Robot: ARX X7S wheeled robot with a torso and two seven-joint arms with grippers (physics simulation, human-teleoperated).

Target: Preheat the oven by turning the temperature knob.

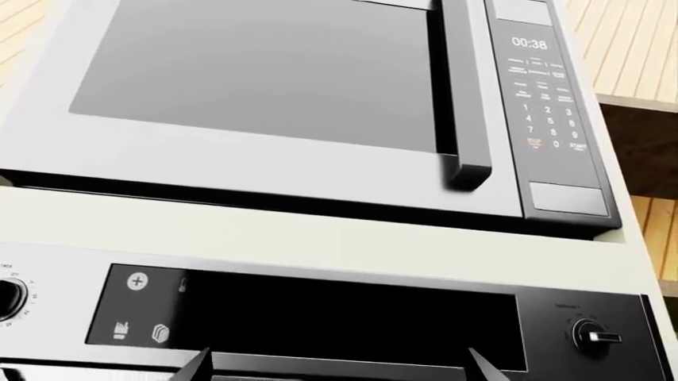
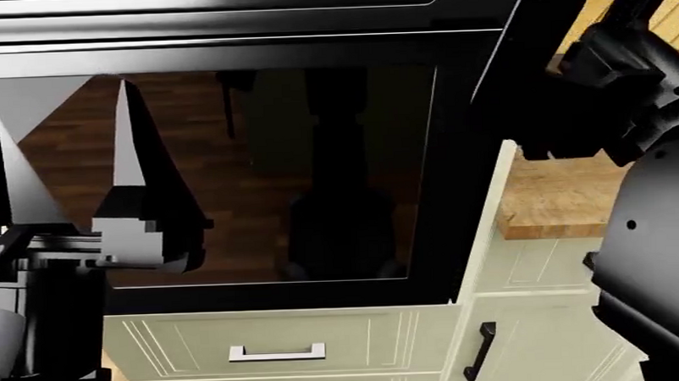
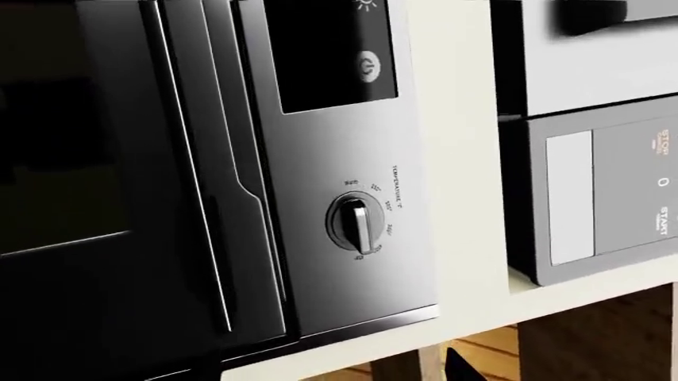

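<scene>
The oven (image 2: 271, 176) fills the head view with its dark reflective glass door. Its control panel (image 1: 317, 313) has the temperature knob (image 1: 593, 334) at one end and a second knob (image 1: 6, 298) at the other. In the right wrist view the temperature knob (image 3: 358, 224) sits close ahead, apart from my right gripper, of which one fingertip (image 3: 459, 367) shows far off centre. My left gripper (image 1: 339, 367) is open, its tips wide apart before the panel and holding nothing. It also stands in front of the glass as the left gripper (image 2: 67, 141).
A steel microwave (image 1: 265, 79) with a keypad (image 1: 545, 95) sits on the shelf above the oven. Below the oven are a cream drawer (image 2: 277, 352) and a cabinet door with a black handle (image 2: 479, 352). A wooden countertop (image 2: 555, 200) lies to the right, behind my right arm (image 2: 644, 188).
</scene>
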